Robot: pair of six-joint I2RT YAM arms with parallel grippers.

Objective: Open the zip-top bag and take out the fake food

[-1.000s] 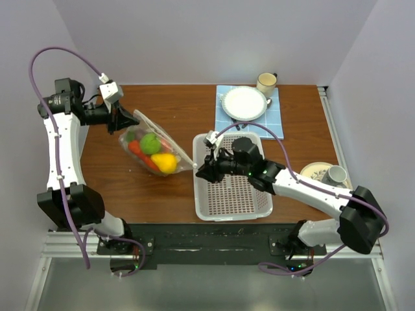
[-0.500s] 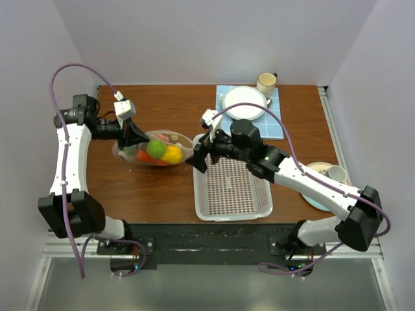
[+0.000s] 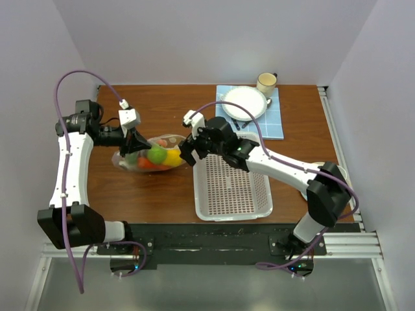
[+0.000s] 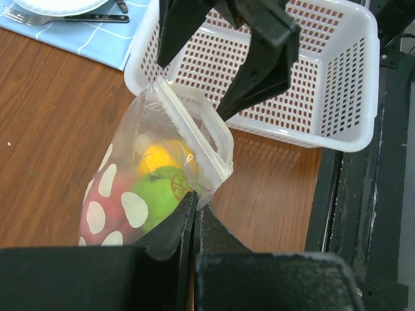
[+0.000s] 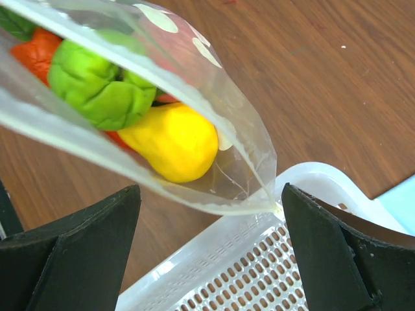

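Right wrist, zip-top bag (image 5: 224,123) corner inside splayed right gripper (image 5: 211,249), by basket (image 5: 310,184)

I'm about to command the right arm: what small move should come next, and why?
Probably close the right hand on the end of the zip-top bag, then pull gently to spread the mouth. That hand is open with the bag's end lying inside it, the left hand is shut on the bag's edge, and the fake food is inside.
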